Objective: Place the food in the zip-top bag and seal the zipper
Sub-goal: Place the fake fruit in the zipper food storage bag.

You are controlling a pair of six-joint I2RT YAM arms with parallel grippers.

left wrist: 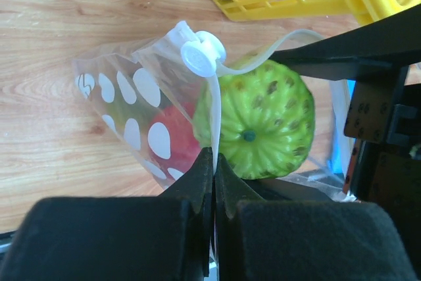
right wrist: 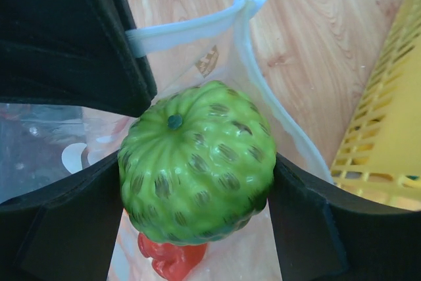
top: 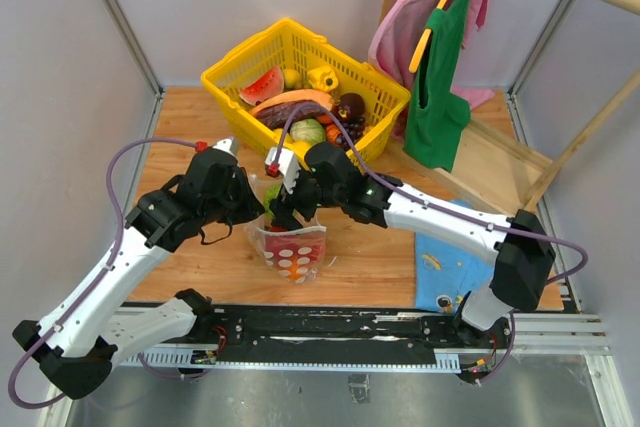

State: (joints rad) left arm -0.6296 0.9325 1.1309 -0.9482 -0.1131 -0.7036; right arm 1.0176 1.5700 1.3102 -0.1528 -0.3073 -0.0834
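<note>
The right gripper [right wrist: 197, 189] has its fingers spread wide around a bumpy green fruit [right wrist: 197, 162]. It holds the fruit in the mouth of the dotted bag [left wrist: 125, 106], above a red piece [right wrist: 172, 259] already inside. The left gripper [left wrist: 214, 162] is pinched tight on the zipper strip [left wrist: 214, 113], lifting the rim.

I judge the fruit should sink past the rim before the right fingers let go, while the left pinch holds the mouth taut.

Room is tight. The fruit nearly fills the opening, and the strip runs close along its 1 o'clock side in the right wrist view. From above, the yellow basket [top: 305, 77] stands near the bag at 12 o'clock. Bare wood lies at 9 o'clock and a blue cloth [top: 450, 267] at 3 o'clock.
</note>
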